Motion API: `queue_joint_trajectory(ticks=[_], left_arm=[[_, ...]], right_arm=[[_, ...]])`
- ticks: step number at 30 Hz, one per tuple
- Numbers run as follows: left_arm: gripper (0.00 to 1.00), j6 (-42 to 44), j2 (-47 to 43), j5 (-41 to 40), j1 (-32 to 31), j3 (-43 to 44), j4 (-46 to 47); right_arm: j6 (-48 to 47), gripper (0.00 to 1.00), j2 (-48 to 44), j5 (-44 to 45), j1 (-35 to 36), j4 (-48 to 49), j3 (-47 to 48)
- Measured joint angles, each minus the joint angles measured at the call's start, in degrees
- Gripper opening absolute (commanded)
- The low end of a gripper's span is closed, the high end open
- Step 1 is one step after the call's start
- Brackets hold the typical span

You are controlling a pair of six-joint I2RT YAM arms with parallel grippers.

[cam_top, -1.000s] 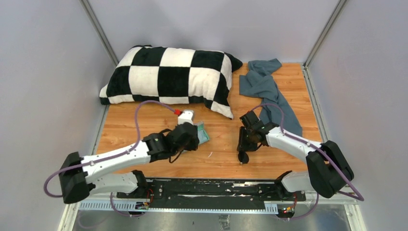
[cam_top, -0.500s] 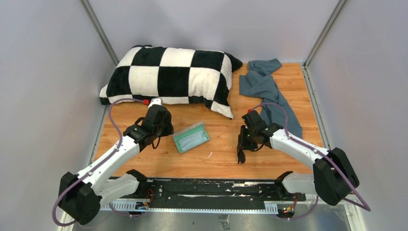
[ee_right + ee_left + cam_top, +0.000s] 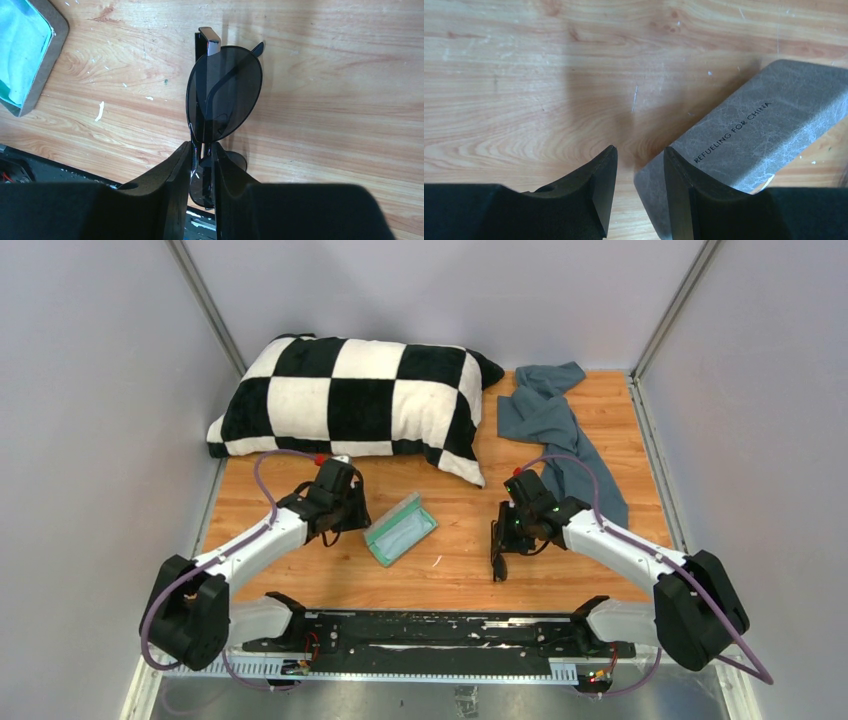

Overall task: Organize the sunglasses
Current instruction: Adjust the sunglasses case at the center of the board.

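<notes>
The black folded sunglasses (image 3: 225, 90) hang from my right gripper (image 3: 201, 145), which is shut on them near the bridge, above the wooden table. In the top view that gripper (image 3: 503, 532) holds the sunglasses (image 3: 497, 562) right of centre. The grey oblong case (image 3: 400, 530) lies open at centre with the light-blue cloth (image 3: 398, 533) inside. The case also shows in the right wrist view (image 3: 47, 65). My left gripper (image 3: 352, 518) is at the case's left end. In the left wrist view it (image 3: 640, 148) is open a little, and a corner of the case (image 3: 744, 125) lies by its right finger.
A black-and-white checked pillow (image 3: 350, 400) lies at the back left. A grey-blue towel (image 3: 550, 430) lies at the back right, close behind my right arm. Grey walls close in three sides. A black rail (image 3: 440, 630) runs along the near edge.
My left gripper let go of the case and drew back left, then came back to its left end. The case turned slightly. My right gripper stayed in place with the sunglasses.
</notes>
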Motion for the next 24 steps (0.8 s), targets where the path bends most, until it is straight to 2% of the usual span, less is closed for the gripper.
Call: queue_joint_trajectory(ticks=[8,12,18,24], left_arm=[[0.46,-1.99,-4.26,6.34,-0.52,-6.71,1.68],[0.46,-4.28,-7.69,8.28,-3.69,-9.92,1.73],[0.46,-7.65,-9.11,9.68,-9.42,-10.67,1.86],[0.47,-8.70,-11.52,9.01,-10.32,-10.58,0.55]], right_arm=[[-1.18,0.37,2.12,-0.37,0.00,-0.02,0.00],[-1.53,0.40,3.69,-0.37,0.00,0.00,0.13],[-1.77,0.40,4.57,-0.33,0.00,0.00,0.17],[-1.86,0.45,4.61,-0.35,0.02,-0.02,0.68]])
